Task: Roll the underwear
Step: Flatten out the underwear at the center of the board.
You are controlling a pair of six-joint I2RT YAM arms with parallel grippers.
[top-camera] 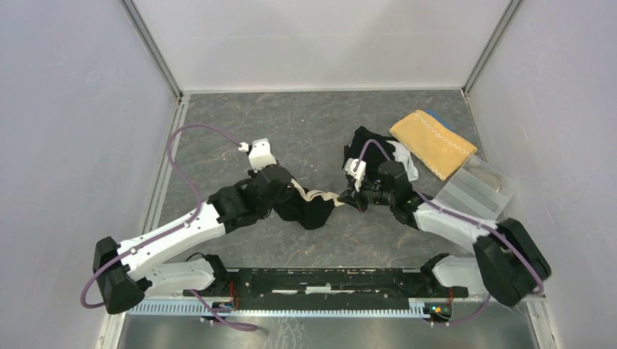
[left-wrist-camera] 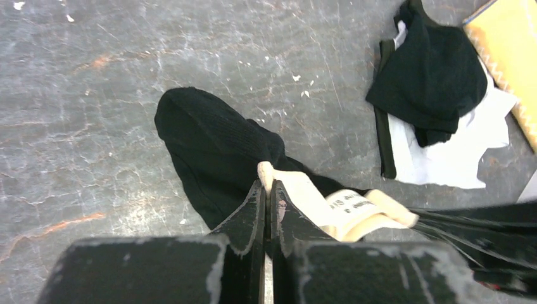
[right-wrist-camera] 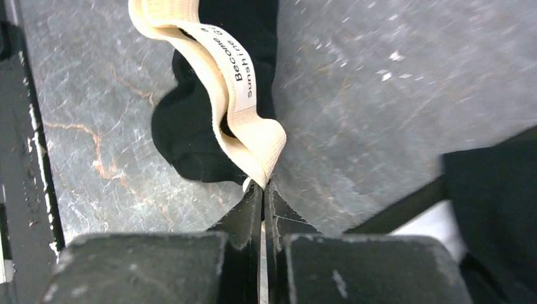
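Left fingers pinch one end of the waistband, right fingers the other; I see the black underwear hanging slack between them, long axis arm to arm.

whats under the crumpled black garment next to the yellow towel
A flat white cloth garment with a dark edge band lies under the crumpled black cloth garment, showing past its edge. Anything else beneath the black one is covered.

Overhead plus wrist close-ups on underwear
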